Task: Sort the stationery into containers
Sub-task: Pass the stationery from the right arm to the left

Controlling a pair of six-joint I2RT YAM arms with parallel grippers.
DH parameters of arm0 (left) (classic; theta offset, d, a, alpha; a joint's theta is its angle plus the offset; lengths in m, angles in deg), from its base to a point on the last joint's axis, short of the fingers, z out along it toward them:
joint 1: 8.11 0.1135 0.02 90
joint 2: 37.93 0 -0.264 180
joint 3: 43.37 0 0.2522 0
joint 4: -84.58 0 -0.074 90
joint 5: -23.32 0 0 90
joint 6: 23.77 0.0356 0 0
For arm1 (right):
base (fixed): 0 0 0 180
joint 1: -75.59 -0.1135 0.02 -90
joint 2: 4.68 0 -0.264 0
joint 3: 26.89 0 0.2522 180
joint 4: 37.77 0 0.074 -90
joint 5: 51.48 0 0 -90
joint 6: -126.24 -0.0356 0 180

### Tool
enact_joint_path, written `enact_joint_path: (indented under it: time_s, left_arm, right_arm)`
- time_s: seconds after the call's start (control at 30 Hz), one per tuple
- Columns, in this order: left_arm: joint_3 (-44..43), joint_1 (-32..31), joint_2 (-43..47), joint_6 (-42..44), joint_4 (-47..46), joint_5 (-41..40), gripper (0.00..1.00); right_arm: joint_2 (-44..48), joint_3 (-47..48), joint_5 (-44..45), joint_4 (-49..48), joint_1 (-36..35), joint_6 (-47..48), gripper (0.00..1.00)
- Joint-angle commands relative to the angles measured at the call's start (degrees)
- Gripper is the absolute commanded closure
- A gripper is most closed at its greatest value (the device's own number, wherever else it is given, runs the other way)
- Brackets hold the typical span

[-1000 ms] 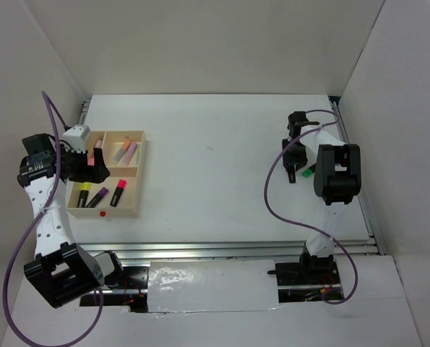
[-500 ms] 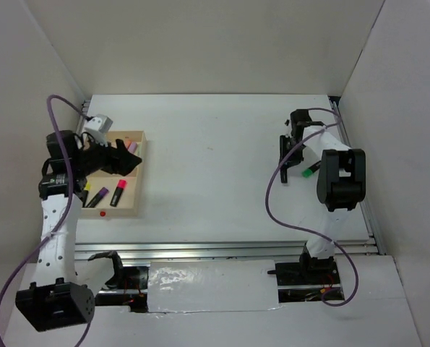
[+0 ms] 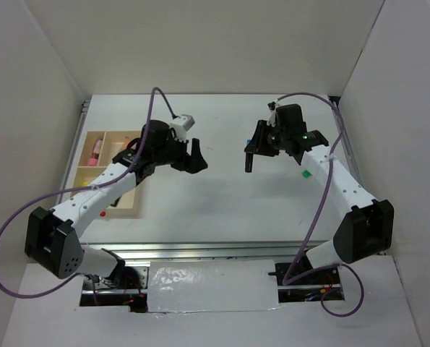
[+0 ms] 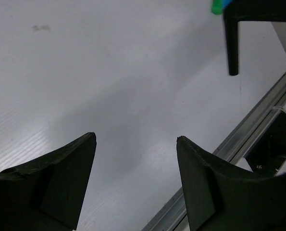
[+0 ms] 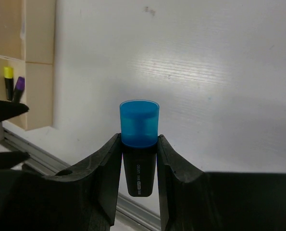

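Observation:
My right gripper [image 3: 249,154] is shut on a black marker with a blue cap [image 5: 139,126], held above the table's middle; in the right wrist view [image 5: 139,140] the cap sticks out past the fingertips. Just to its left, my left gripper [image 3: 195,155] hangs open with nothing between its fingers [image 4: 135,139]. The tan wooden tray [image 3: 115,134] stands at the far left, partly hidden by the left arm, with a pink marker [image 3: 95,150] in a back compartment. The right wrist view shows the tray [image 5: 39,48] with a yellow-capped marker [image 5: 8,79] and a purple-capped marker [image 5: 18,86]. A green marker [image 3: 306,173] lies on the table under the right arm.
White walls close in the table on three sides. A metal rail [image 3: 236,249] runs along the near edge and shows in the left wrist view [image 4: 239,139]. A dark part of the right gripper [image 4: 233,48] hangs in front of my left gripper.
The left arm swung from the tray to the table's middle, fingers open throughout. The right gripper shut on the blue-capped marker, lifted it and carried it left toward the middle.

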Motion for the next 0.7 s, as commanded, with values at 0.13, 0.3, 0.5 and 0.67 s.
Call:
enact_joint_path:
  time_s: [0.13, 0.3, 0.5, 0.67]
  left_arm:
    - [-11.53, -5.57, -8.39, -5.77, -4.86, -3.08, 0.18]
    - [-15.76, -7.59, -13.83, -7.71, -5.21, -1.67, 0.17]
    - [-19.98, -10.32, -17.62, -8.33, -6.27, -1.32, 0.17]
    - [-20.87, -10.32, -19.64, -9.20, -7.32, 2.02, 0.21]
  right_arm:
    - [0.24, 1.67, 2.94, -1.12, -4.07, -10.22, 1.00]
    - [-2.22, 6.32, 6.12, 1.43, -5.48, -12.61, 1.00]
    - [-3.98, 8.70, 3.84, 1.96, -5.75, -15.42, 1.00]
    - [-3.81, 8.79, 3.49, 1.61, -6.10, -15.60, 1.00]
